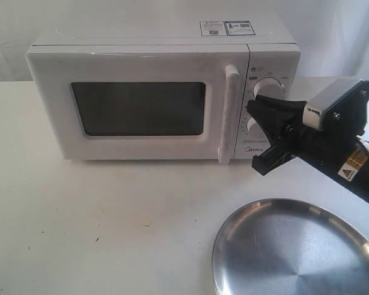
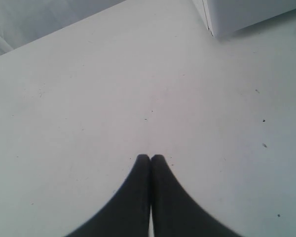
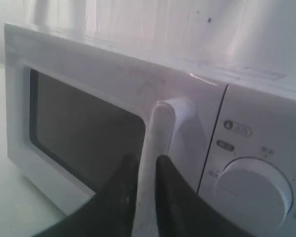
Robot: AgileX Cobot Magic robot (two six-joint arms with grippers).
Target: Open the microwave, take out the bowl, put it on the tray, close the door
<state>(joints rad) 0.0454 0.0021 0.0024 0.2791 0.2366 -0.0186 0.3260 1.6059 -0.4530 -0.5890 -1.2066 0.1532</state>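
The white microwave (image 1: 160,43) sits on a white table (image 1: 111,215). Its door (image 1: 49,110) is shut. The window (image 1: 138,109) in the door is dark, so I cannot tell what is inside, and the bowl cannot be seen. A long white handle (image 1: 229,114) runs up and down at the right side of the door. Next to it is a round white knob (image 1: 269,86). The right claw (image 3: 144,163) is up off the table, in front of the knobs and just beside the handle. It points at the microwave. In the right wrist view its two black fingers (image 3: 118,197) are spread a little, and the handle shows in the gap between them. I cannot tell if they touch it. The shiny round tray (image 1: 283,252) lies on the table in front of the microwave, on the right, under the right arm. The left claw (image 2: 150,157) has its two dark fingers pressed together, with nothing between them. It is over the table, with a corner of the microwave farther off.
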